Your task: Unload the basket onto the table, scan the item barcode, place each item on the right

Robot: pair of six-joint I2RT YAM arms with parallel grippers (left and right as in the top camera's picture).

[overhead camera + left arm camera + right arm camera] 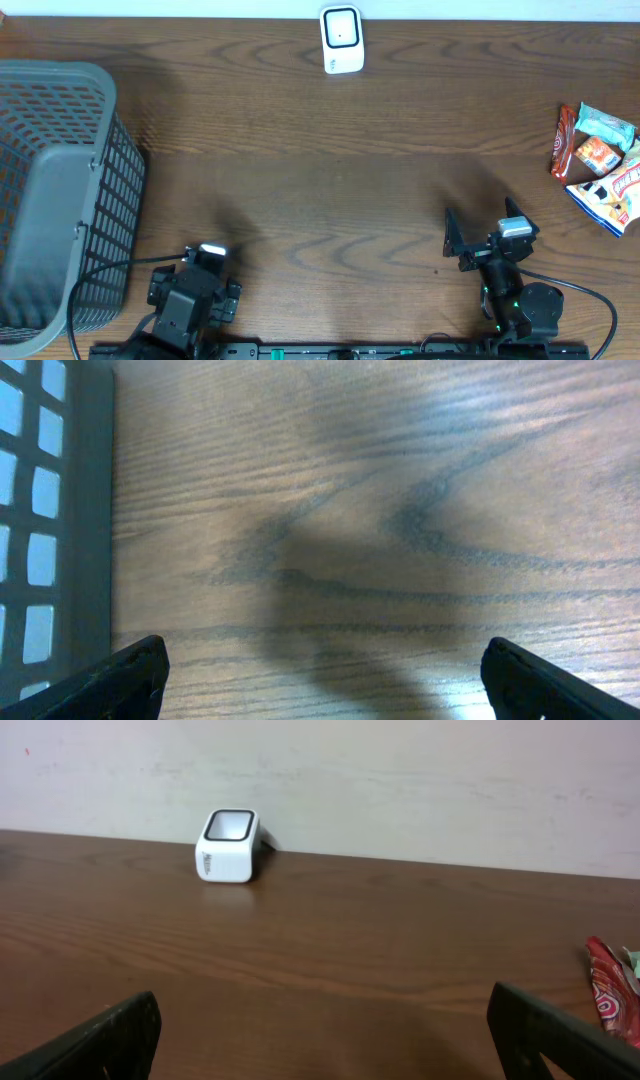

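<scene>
The snack packets (598, 165) are lying in a loose cluster against the right edge of the desk (330, 190), about midway along that edge, and none of them is being held. The right gripper (478, 238) is sitting near the front edge, right of centre, with its jaws standing wide and nothing between them; the packets are lying off to its right and farther from the front edge, so in the right wrist view only a red packet (605, 990) is peeking in at the frame's right border. The left gripper (205, 262) is hanging by the front-left corner beside the grey basket (60, 190), jaws equally wide and empty, well apart from the packets, so the right arm is clearly the nearer one for the pick. The white scanner (341, 40) is standing at the back edge near its middle, its window facing up, so a grasped packet would probably be travelling leftward and toward the back edge.
</scene>
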